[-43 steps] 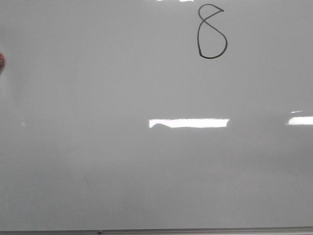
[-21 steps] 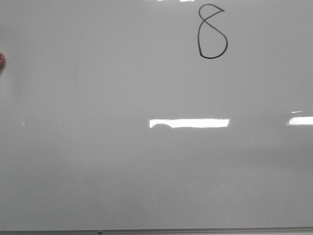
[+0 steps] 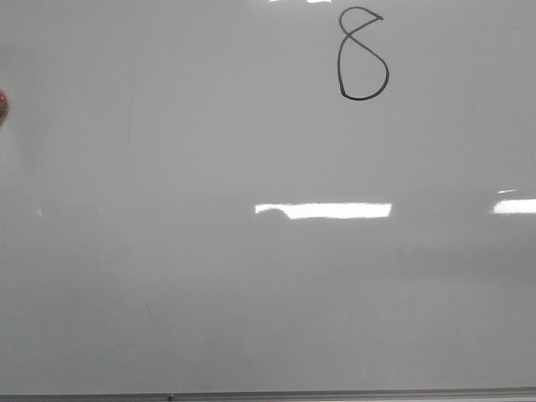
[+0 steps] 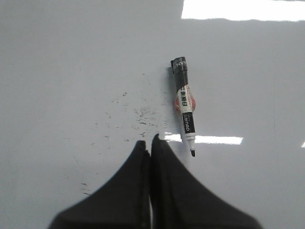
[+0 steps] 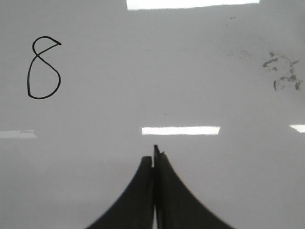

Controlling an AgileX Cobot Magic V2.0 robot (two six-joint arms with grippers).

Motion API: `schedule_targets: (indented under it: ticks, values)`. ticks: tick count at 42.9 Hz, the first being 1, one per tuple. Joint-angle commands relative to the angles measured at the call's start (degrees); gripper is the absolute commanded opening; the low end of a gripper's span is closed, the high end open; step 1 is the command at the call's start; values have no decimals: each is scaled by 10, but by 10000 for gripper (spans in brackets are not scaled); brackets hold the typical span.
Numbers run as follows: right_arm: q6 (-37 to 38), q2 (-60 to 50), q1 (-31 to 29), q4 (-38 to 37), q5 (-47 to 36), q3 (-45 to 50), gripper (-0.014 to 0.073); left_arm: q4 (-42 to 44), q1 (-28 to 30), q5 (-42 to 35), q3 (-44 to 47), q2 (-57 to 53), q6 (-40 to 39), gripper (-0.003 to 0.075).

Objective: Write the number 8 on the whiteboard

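Note:
A black number 8 [image 3: 363, 55] is drawn near the far edge of the whiteboard [image 3: 251, 276]; it also shows in the right wrist view [image 5: 44, 69]. A black-and-white marker [image 4: 184, 106] lies flat on the board in the left wrist view, uncapped, its tip toward my left gripper [image 4: 150, 143]. That gripper is shut and empty, apart from the marker, just beside its tip. My right gripper [image 5: 153, 156] is shut and empty over bare board, well away from the 8. Neither gripper shows in the front view.
Bright light reflections [image 3: 322, 210] lie across the board. Black ink specks [image 4: 138, 114] are beside the marker, and a smudge patch [image 5: 282, 71] shows in the right wrist view. The board's grey frame edge [image 3: 268, 394] runs along the near side. A small red thing [image 3: 2, 105] sits at the left edge.

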Motion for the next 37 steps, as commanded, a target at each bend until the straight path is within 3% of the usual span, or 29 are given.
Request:
schedule_targets:
  ticks: [1,37]
  values:
    - [0,-10,-12,1,-46,-1,-69,-1,1,-48,7,-8,0,-21]
    - [0,-10,-2,1,-44,-1,-69,-1,1,-48,7,-8,0,-21]
